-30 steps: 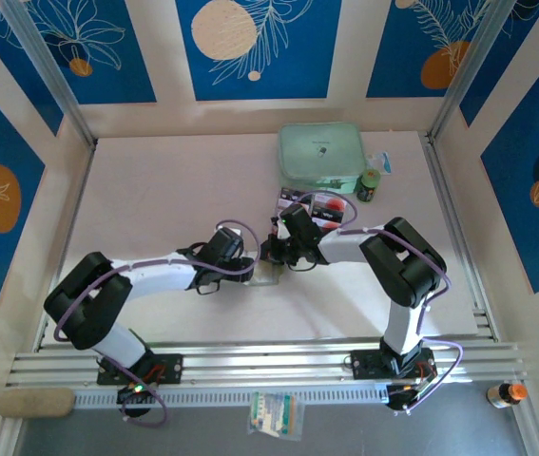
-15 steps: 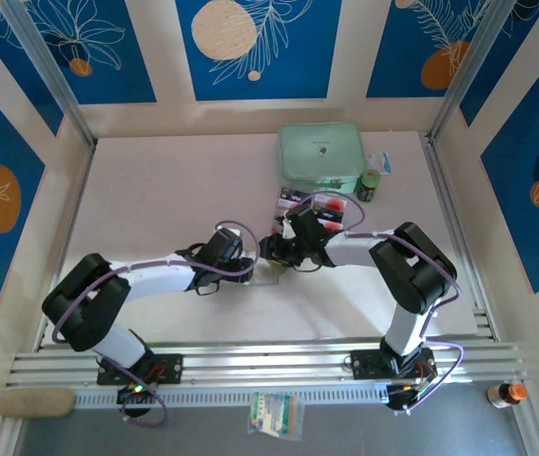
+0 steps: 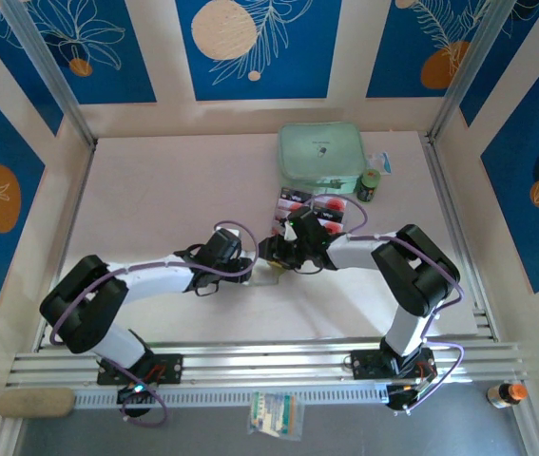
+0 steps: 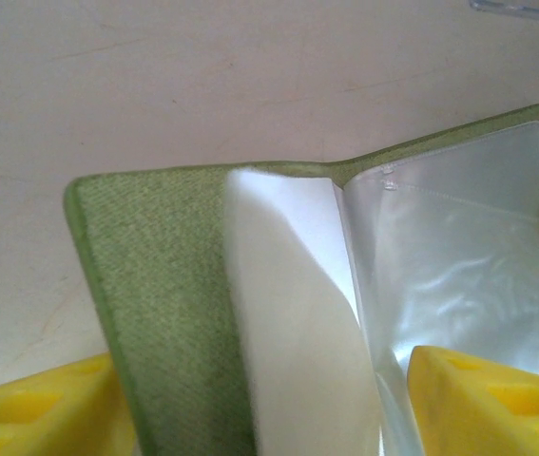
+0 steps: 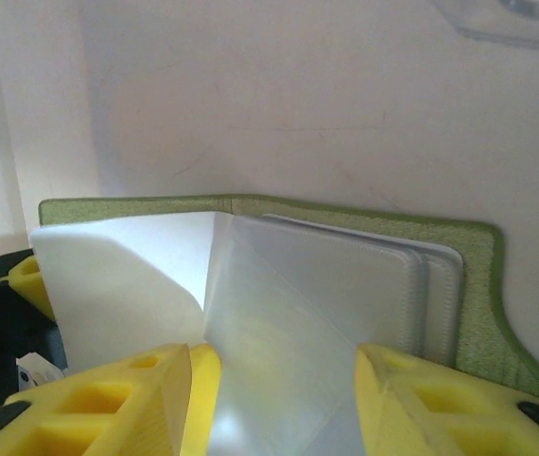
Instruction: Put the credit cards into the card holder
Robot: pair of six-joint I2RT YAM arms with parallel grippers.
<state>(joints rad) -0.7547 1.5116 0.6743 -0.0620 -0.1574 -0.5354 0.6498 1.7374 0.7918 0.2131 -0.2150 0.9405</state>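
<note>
The card holder (image 3: 268,275) lies open on the table (image 3: 155,190) just below the centre of the overhead view, with both grippers meeting over it. The left gripper (image 3: 253,269) comes in from the left and the right gripper (image 3: 272,255) from the right.

In the left wrist view the card holder (image 4: 155,285) shows its olive-green fabric cover at the left, a white leaf in the middle and clear plastic sleeves (image 4: 459,256) at the right. The left gripper (image 4: 269,399) has its yellow fingers (image 4: 31,418) set wide apart, and the cover and leaf span the gap. I cannot tell whether they press on it.

In the right wrist view the right gripper (image 5: 283,370) also has its fingers (image 5: 421,408) parted, with a clear sleeve (image 5: 279,313) running down between them. Whether it is pinched, I cannot tell.

The credit cards (image 3: 315,203) lie above and to the right of the holder, just below a mint-green case (image 3: 320,155).
</note>
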